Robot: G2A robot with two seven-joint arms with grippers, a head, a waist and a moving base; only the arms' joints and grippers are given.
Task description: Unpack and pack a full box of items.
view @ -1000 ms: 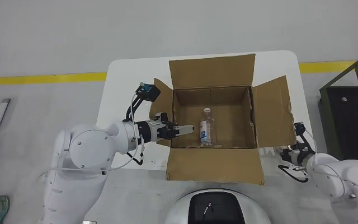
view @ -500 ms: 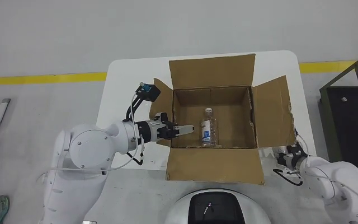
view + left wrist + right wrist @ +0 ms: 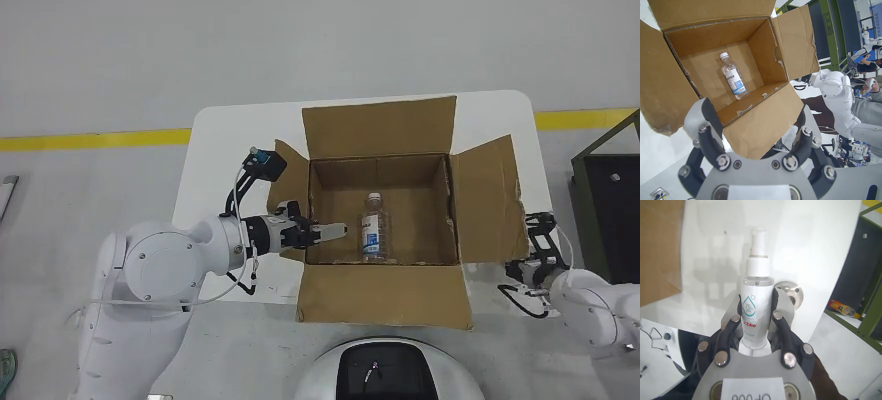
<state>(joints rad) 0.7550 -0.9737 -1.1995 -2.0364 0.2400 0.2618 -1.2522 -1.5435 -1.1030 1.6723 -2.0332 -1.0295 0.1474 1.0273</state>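
An open cardboard box [image 3: 380, 125] stands on the white table [image 3: 235, 150] with its flaps spread out. A clear water bottle [image 3: 372, 227] with a white cap lies on the box floor, also seen as the bottle [image 3: 733, 81] in the left wrist view. My left gripper [image 3: 330, 231] hangs open over the box's left wall, its empty fingers [image 3: 705, 109] well short of the bottle. Just outside the box's right flap, near the table's front right corner, my right gripper [image 3: 537, 262] is closing on a white spray bottle [image 3: 756, 289], down at the tabletop with the nozzle pointing away from the wrist.
A green-framed rack [image 3: 605, 190] stands past the table's right edge, with an orange drink bottle [image 3: 843, 309] on its floor. A round metal fitting [image 3: 791, 292] sits in the tabletop beside the spray bottle. Bare tabletop lies left of the box.
The right gripper dipped toward the table's front edge, then moved back away from it, still beside the right flap. The left arm has not moved, and the water bottle has shifted slightly to the right.
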